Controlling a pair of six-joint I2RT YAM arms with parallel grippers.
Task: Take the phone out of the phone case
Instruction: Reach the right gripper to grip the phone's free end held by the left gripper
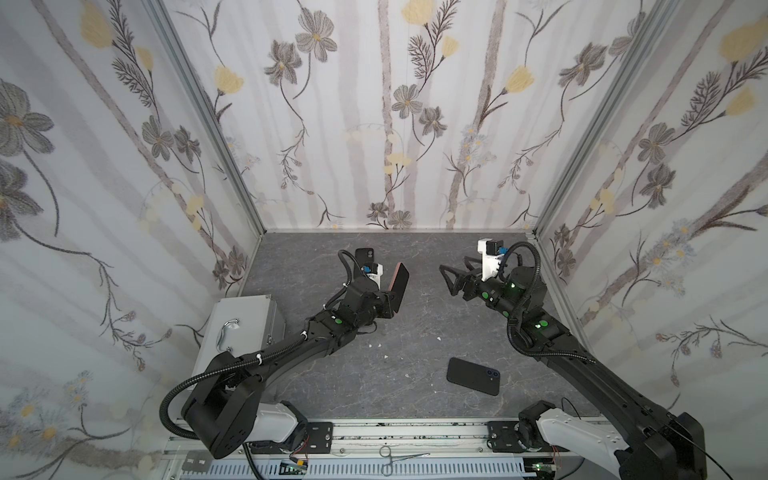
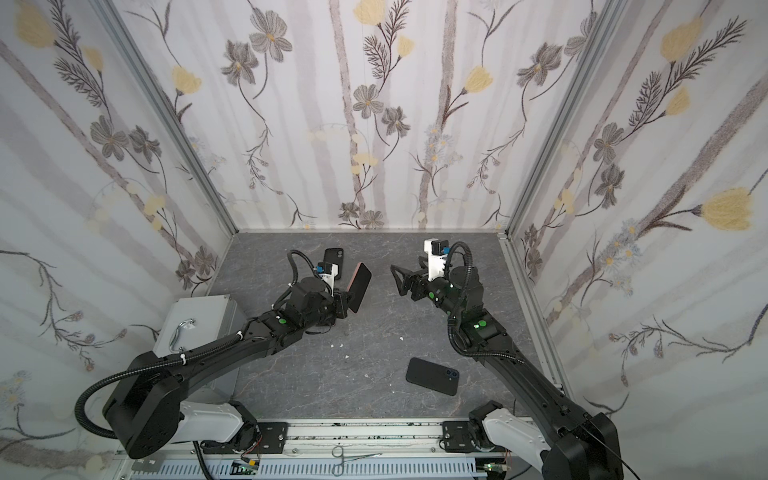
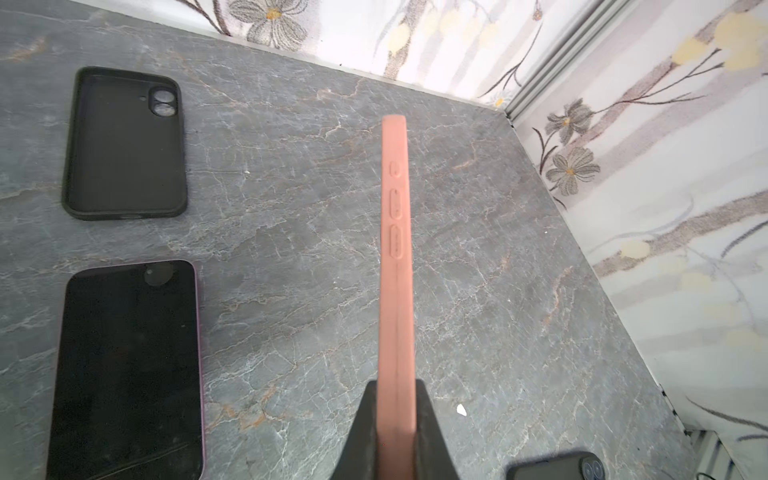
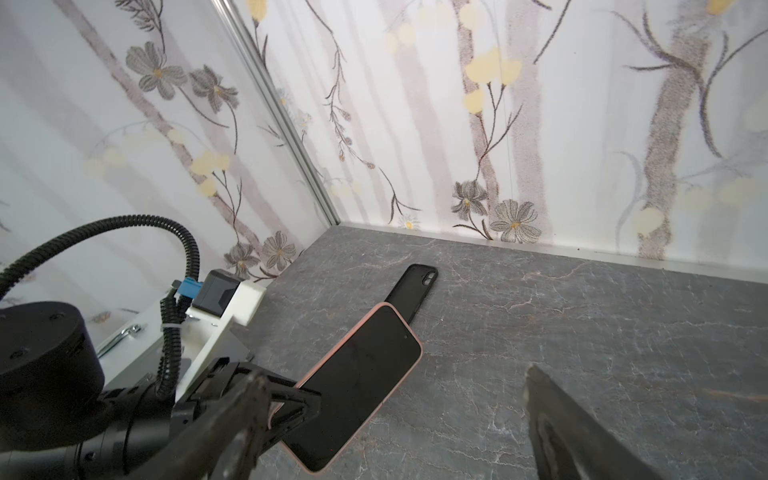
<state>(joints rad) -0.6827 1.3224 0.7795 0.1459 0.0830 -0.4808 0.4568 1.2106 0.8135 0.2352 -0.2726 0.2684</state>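
Observation:
A phone [image 4: 357,382] with a dark screen sits inside a salmon-pink phone case [image 3: 396,249]. It is held on edge above the table near the centre in both top views [image 1: 400,287] [image 2: 360,286], screen facing right. My left gripper [image 3: 397,395] [image 1: 392,301] is shut on the cased phone's lower end, one finger on each flat face. My right gripper [image 1: 448,280] [image 2: 398,280] hovers open to the right of the phone, apart from it, with nothing between its fingers [image 4: 540,399].
An empty black case [image 1: 365,253] [image 3: 124,143] lies at the back. A bare purple-edged phone [image 3: 129,370] lies face up near it. Another black phone [image 1: 473,376] [image 2: 432,376] lies back-up at front right. A metal box [image 1: 241,328] stands at the left; forceps [image 1: 399,457] rest on the front rail.

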